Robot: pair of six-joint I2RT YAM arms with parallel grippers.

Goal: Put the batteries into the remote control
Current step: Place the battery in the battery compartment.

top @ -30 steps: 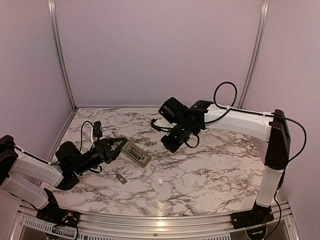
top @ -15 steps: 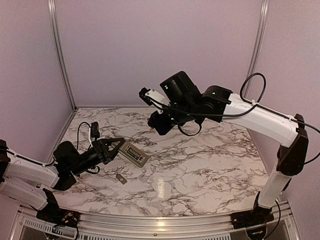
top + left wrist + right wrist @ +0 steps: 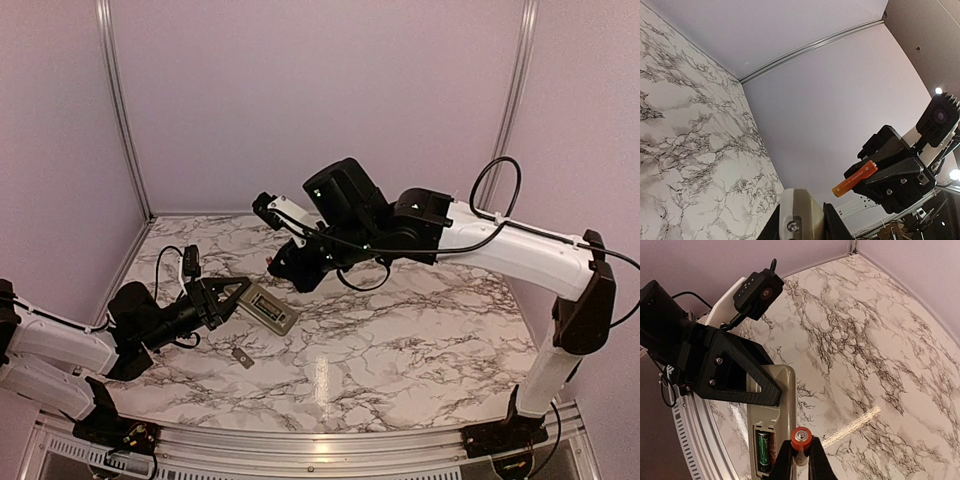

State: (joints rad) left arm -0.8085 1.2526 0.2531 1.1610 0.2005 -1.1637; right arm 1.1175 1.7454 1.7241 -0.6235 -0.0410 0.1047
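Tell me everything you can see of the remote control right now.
The remote control is a slim grey-beige handset, back up, cover off. Its open recess holds a dark green battery in one slot; the other looks empty. The left pincer clamps one end. An orange battery in the right pincer hangs above it.

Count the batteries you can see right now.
2. The orange-red battery is pinched in the right hand; the dark green battery sits in the remote control recess. I see no others.
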